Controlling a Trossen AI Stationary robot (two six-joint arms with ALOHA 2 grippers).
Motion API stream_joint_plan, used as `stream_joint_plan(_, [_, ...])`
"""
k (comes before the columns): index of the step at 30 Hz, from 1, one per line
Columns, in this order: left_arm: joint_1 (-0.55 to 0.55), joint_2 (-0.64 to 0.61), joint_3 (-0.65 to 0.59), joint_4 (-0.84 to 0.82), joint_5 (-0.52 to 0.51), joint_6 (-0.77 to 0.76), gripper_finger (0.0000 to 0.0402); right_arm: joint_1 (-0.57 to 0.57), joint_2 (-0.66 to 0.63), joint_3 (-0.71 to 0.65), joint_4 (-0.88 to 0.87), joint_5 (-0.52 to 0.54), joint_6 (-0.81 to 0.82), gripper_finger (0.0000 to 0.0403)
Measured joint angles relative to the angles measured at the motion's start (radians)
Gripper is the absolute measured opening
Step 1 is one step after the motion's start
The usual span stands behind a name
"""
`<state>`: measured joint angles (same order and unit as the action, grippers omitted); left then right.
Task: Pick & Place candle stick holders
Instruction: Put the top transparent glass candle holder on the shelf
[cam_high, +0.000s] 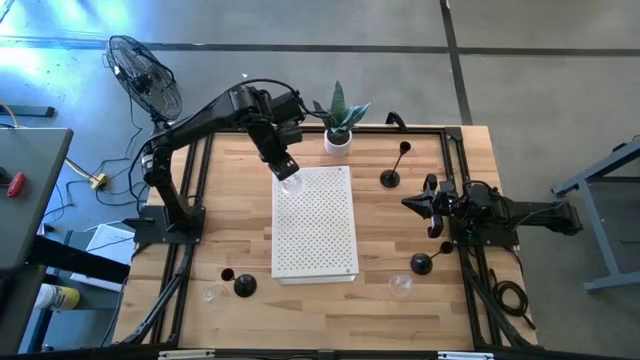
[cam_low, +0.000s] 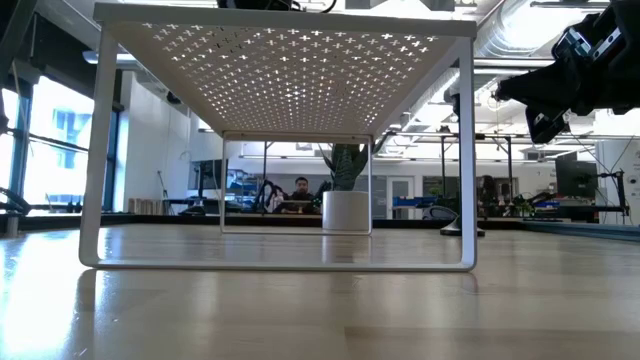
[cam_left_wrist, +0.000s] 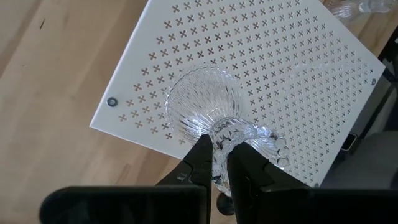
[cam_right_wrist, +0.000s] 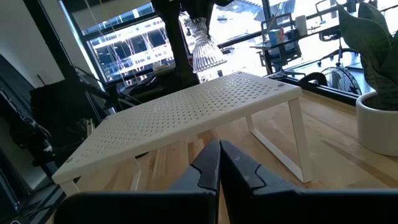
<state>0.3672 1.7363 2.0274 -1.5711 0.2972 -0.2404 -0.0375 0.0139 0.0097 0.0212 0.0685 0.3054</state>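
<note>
My left gripper is shut on a clear glass candle stick holder over the far left corner of the white perforated shelf. In the right wrist view the glass hangs under the gripper, just above the shelf top. Two more clear holders and black holders stand on their round bases on the wooden table. My right gripper waits shut at the table's right side, touching nothing. My left gripper pinches the glass holder's narrow twisted stem between its two fingers, next to the beaded cup. The fingers come steeply from above. The holder hangs below them with its wide ribbed foot downward, a little above the shelf.
A white pot with a green plant stands just beyond the shelf's far edge, close to my left arm. The tall black holder's stem rises right of the shelf. A dark frame runs around the table. Bare wood lies on both sides of the shelf.
</note>
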Motion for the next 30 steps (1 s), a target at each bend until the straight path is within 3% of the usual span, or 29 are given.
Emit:
stream_joint_plan(7, [0.001, -0.021, -0.014, 0.004, -0.025, 0.001, 0.0021, 0.0, 0.0, 0.0, 0.0, 0.0, 0.0, 0.0])
stream_joint_plan(14, [0.0, -0.091, -0.141, -0.001, -0.024, 0.019, 0.0021, 0.0, 0.014, 0.0, 0.001, 0.0, 0.0, 0.0])
stream_joint_plan(30, [0.018, -0.093, -0.145, 0.0, -0.065, 0.078, 0.002, 0.0, 0.091, 0.0, 0.033, 0.054, 0.008, 0.0])
